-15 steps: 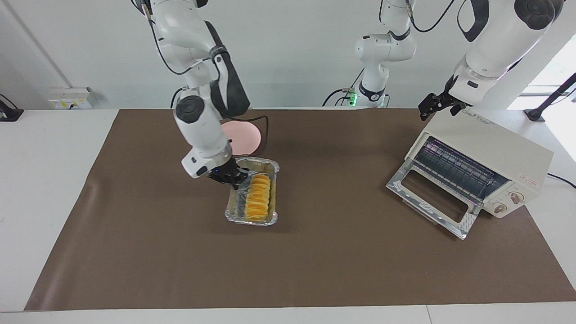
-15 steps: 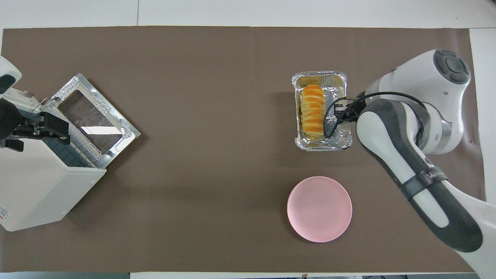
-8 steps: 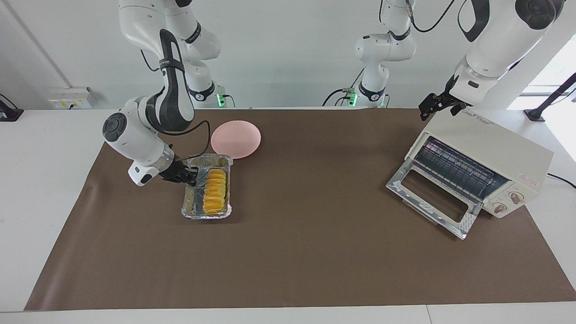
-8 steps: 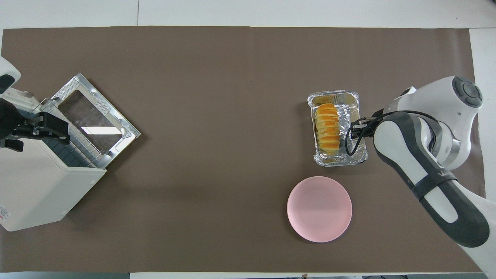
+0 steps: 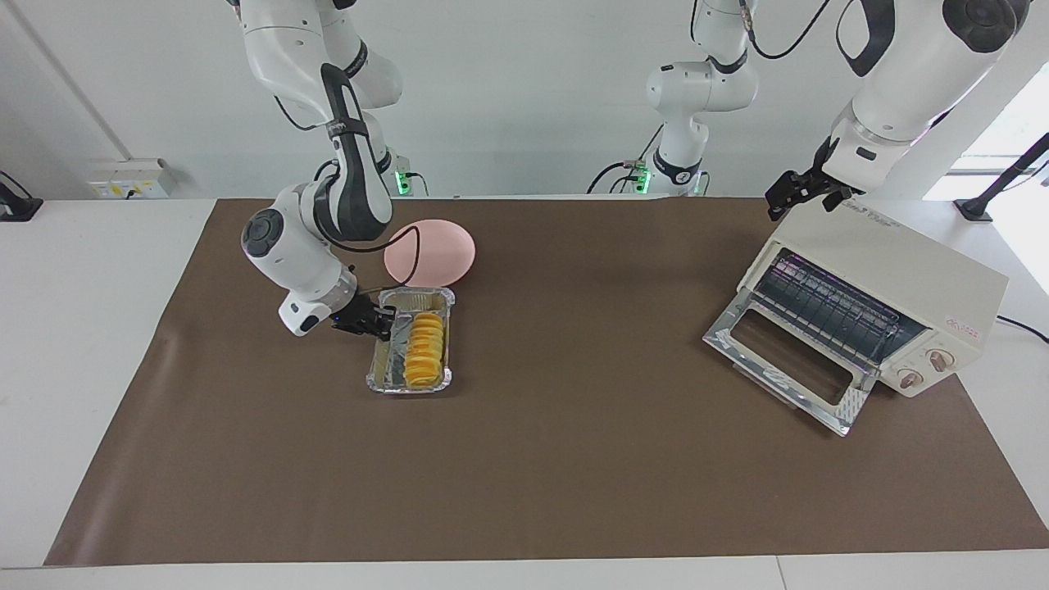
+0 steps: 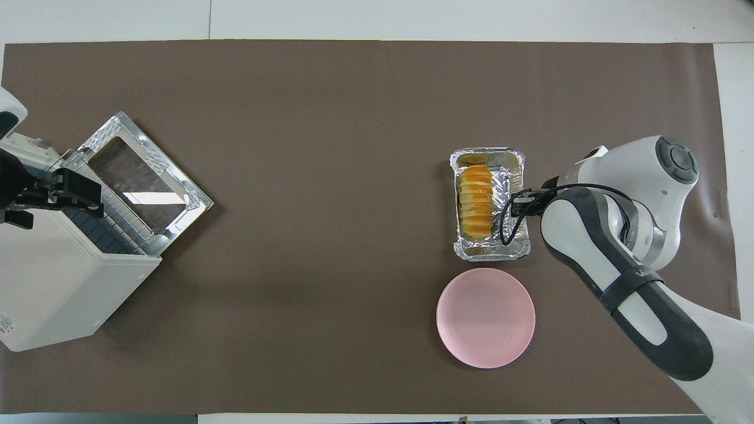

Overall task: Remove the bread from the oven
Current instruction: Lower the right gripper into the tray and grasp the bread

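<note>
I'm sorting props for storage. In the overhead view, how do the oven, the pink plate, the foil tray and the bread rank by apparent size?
Largest to smallest in the overhead view:
1. oven, partly cut off by the frame edge
2. pink plate
3. foil tray, slightly smaller than the plate
4. bread, lying in the tray

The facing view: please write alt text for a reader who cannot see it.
The right gripper is at the rim of a foil tray holding the bread, on the table beside a pink plate. The oven stands at the left arm's end with its door open, and the left gripper waits open over its top.
</note>
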Controlling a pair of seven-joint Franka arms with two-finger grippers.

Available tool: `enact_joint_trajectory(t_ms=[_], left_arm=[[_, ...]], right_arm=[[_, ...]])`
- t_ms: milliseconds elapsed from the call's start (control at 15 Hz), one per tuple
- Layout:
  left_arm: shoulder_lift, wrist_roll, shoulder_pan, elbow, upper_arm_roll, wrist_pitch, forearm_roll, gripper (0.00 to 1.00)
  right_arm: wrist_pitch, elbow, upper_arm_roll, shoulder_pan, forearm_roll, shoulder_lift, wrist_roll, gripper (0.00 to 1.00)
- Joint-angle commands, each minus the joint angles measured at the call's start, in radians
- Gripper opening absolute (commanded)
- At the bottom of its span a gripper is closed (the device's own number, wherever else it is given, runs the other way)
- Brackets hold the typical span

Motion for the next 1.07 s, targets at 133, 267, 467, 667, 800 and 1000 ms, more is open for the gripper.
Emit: enact_joint_trajectory(t_ms=[133, 267, 467, 667, 800, 1000], left_arm=[[-0.017, 0.003, 0.011, -0.017, -0.002, 0.020, -0.017, 1.00], [-0.015, 0.003, 0.011, -0.017, -0.002, 0.020, -0.017, 1.00], [-0.015, 0.003, 0.011, -0.015, -0.002, 0.021, -0.017, 1.00], [-0.015, 0.003, 0.011, -0.015, -0.002, 0.020, -0.017, 1.00], [-0.015, 0.004, 0.011, -0.015, -0.002, 0.023, -0.017, 1.00], [-0.015, 0.006, 0.011, -0.017, -0.002, 0.038, -0.017, 1.00]], right_arm=[[-0.044, 0.065, 0.000, -0.005, -0.011, -0.037, 0.012, 1.00], [-0.017, 0.091, -0.001, 0.044, -0.046, -0.025, 0.026, 1.00], [0.045, 0.102, 0.004, 0.075, -0.103, 0.003, 0.130, 1.00], [0.091, 0.110, 0.002, 0.112, -0.106, 0.046, 0.142, 1.00], [0.099, 0.107, 0.004, 0.113, -0.106, 0.067, 0.159, 1.00], [0.129, 0.088, 0.002, 0.139, -0.106, 0.078, 0.167, 0.97]])
